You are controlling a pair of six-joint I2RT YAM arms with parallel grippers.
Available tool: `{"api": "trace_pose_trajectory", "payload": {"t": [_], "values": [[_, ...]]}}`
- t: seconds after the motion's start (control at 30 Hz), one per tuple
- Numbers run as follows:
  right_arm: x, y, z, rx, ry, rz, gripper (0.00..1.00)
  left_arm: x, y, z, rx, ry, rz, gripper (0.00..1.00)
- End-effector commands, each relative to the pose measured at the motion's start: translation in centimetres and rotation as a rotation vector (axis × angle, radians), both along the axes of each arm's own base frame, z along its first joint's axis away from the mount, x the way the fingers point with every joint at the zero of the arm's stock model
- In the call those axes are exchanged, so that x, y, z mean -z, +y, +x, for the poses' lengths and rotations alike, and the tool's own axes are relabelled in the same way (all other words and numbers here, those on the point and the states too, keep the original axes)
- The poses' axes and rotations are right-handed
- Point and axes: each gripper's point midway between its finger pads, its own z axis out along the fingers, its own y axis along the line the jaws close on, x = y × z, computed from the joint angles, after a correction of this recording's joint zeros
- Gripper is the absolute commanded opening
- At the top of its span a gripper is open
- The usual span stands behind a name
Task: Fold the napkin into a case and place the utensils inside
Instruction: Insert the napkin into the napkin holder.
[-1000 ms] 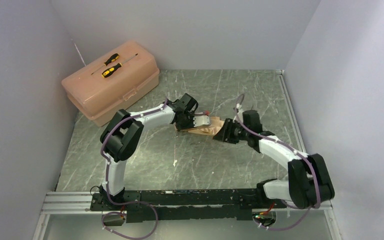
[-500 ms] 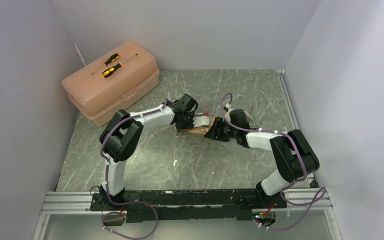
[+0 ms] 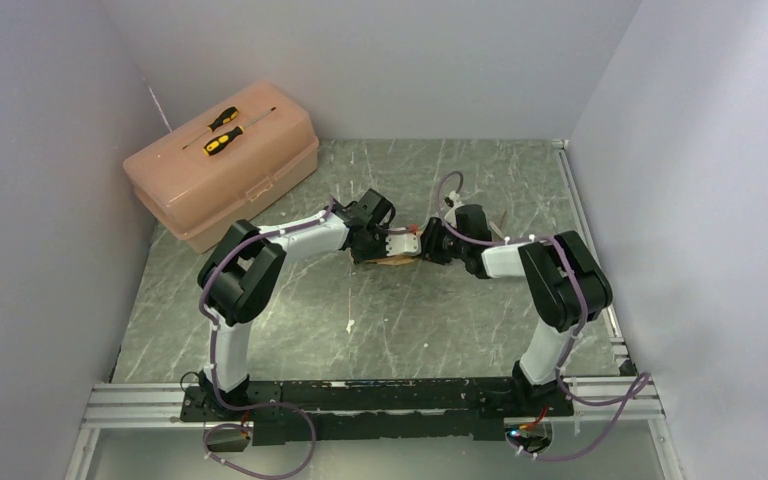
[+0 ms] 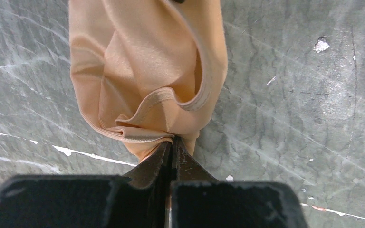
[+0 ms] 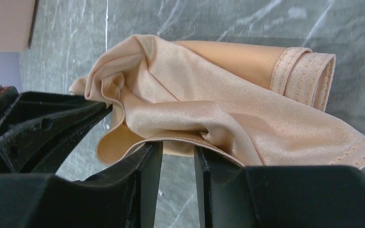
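The peach-tan satin napkin (image 4: 147, 61) lies bunched and creased on the grey marbled table, mostly hidden between the two grippers in the top view (image 3: 398, 263). My left gripper (image 4: 173, 140) is shut on a gathered hem at the napkin's near end. From the opposite side, my right gripper (image 5: 178, 149) is open. Its fingertips sit just under the napkin's (image 5: 209, 95) curled hem, with bare table showing between them. In the right wrist view the left gripper's fingers (image 5: 52, 123) show at the cloth's left edge. The utensils are partly hidden behind my right gripper. No case shape shows.
A pink plastic toolbox (image 3: 222, 165) stands at the back left with two yellow-and-black screwdrivers (image 3: 222, 130) on its lid. White walls enclose the table on three sides. The arm bases sit on a rail (image 3: 380, 395) along the near edge.
The right arm has swung left and folded up, bringing its gripper against the napkin's right side. The cloth there is now covered from above. The left arm has not moved.
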Motion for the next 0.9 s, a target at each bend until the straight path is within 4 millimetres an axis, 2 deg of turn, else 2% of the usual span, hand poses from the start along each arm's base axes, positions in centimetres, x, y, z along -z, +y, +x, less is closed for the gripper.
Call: {"api": "trace_pose_trajectory", "payload": {"t": [0.0, 0.1, 0.23, 0.33, 0.57, 0.73, 0.87], "values": [[-1.4, 1.0, 2.9, 0.014, -0.057, 0.072, 0.34, 7.9, 4.7, -6.6, 0.008, 0.287, 0.193, 0.05], [-2.4, 1.8, 3.0, -0.008, -0.05, 0.174, 0.32, 7.8, 4.7, -6.5, 0.005, 0.283, 0.195, 0.05], [-4.3, 3.8, 2.0, -0.109, -0.013, 0.309, 0.29, 7.8, 4.8, -6.4, -0.007, 0.29, 0.193, 0.05], [-5.0, 4.3, 1.1, -0.151, 0.001, 0.352, 0.28, 7.8, 4.8, -6.3, -0.019, 0.293, 0.194, 0.05], [-5.4, 4.7, -1.1, -0.193, 0.014, 0.341, 0.42, 7.7, 4.6, -5.8, -0.043, 0.304, 0.187, 0.05], [-4.6, 4.9, -0.6, -0.175, 0.019, 0.324, 0.41, 7.7, 4.5, -5.6, -0.051, 0.307, 0.189, 0.05], [-4.8, 5.0, 0.7, -0.159, -0.005, 0.307, 0.38, 7.7, 4.6, -5.5, -0.052, 0.302, 0.192, 0.05]]}}
